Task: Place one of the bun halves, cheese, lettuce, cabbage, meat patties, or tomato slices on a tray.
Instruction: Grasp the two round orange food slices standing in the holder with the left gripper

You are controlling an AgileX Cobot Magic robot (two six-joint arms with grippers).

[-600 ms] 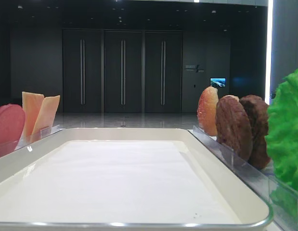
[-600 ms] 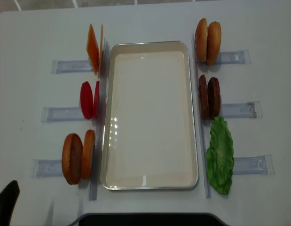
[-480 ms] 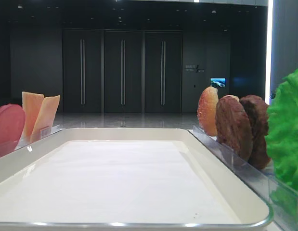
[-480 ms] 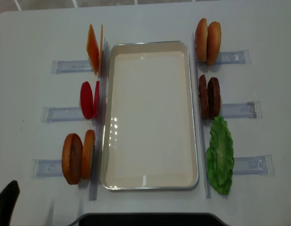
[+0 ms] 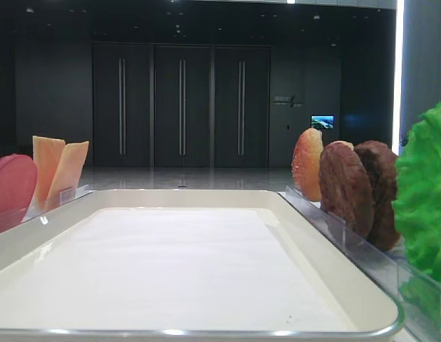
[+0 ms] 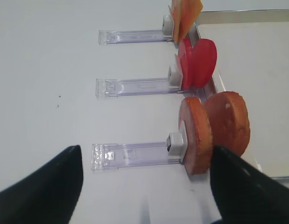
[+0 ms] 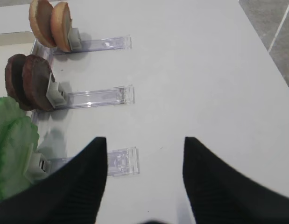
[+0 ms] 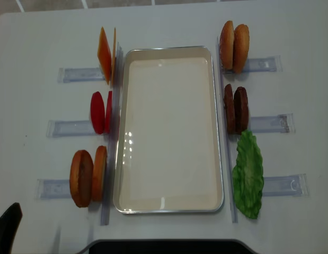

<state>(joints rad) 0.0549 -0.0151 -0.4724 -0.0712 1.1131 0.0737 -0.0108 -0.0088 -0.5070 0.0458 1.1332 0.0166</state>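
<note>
The cream tray [image 8: 169, 132] lies bare in the middle, also low in the front view as the tray [image 5: 170, 271]. On its left stand cheese [image 8: 105, 55], tomato slices [image 8: 100, 112] and bun halves [image 8: 87, 177]. On its right stand more bun halves [image 8: 233, 46], meat patties [image 8: 236, 109] and lettuce [image 8: 248, 177]. The cabbage is in view. My left gripper [image 6: 145, 149] is open above the table, just short of the near bun halves [image 6: 214, 133]. My right gripper [image 7: 144, 140] is open too, to the right of the lettuce [image 7: 11, 144] and patties [image 7: 28, 81].
Clear plastic holder rails [image 8: 68, 128] run outward from each food pair on both sides of the tray. One rail [image 6: 130, 155] lies between my left fingers, another rail [image 7: 121, 161] by my right gripper. The robot's dark base [image 8: 164, 247] borders the front table edge.
</note>
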